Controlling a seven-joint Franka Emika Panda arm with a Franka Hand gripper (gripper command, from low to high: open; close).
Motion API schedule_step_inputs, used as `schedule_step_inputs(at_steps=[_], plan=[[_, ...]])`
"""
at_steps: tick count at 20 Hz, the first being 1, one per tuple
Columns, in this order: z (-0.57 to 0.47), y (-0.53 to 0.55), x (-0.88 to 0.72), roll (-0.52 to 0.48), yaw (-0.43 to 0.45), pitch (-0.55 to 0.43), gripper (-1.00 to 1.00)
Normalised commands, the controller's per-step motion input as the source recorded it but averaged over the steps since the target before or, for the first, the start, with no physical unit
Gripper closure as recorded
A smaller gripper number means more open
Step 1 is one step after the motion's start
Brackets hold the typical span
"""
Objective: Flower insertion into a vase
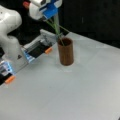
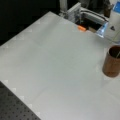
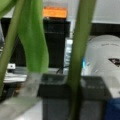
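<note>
In a front view the plain dark-brown, wood-like cylindrical vase point(image 1: 65, 51) stands upright on the pale grey tabletop point(image 1: 75, 92), towards the far side and just right of the grey equipment rail with orange tabs point(image 1: 40, 47). Above it, at the view's top, hangs the white and blue gripper point(image 1: 51, 13). Thin green flower stems point(image 1: 56, 27) run down from the gripper and their lower ends are not yet inside the vase mouth. The jaws are shut, and the stems appear to be held there, since they slant up straight into it.

In a front view from the opposite side the vase point(image 2: 112, 61) sits at the right edge, with a pale stem end just showing within its rim.

The wrist view is filled by the green stems point(image 3: 80, 50) and a broad leaf point(image 3: 35, 37), close before the lens.

By my judgement the insertion is still to be made: the held stem tips are not yet in the vase, and the flower is not visibly let go.
</note>
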Motion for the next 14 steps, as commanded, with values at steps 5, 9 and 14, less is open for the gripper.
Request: schedule_step_inputs(at_steps=[5, 9, 14], plan=[[0.1, -0.01, 0.24, 0.165, 0.031, 0.466, 1.0], [0.12, 0.09, 0.27, 0.142, 0.118, 0.475, 1.0], [0.1, 0.16, 0.26, 0.083, 0.127, 0.479, 1.0]])
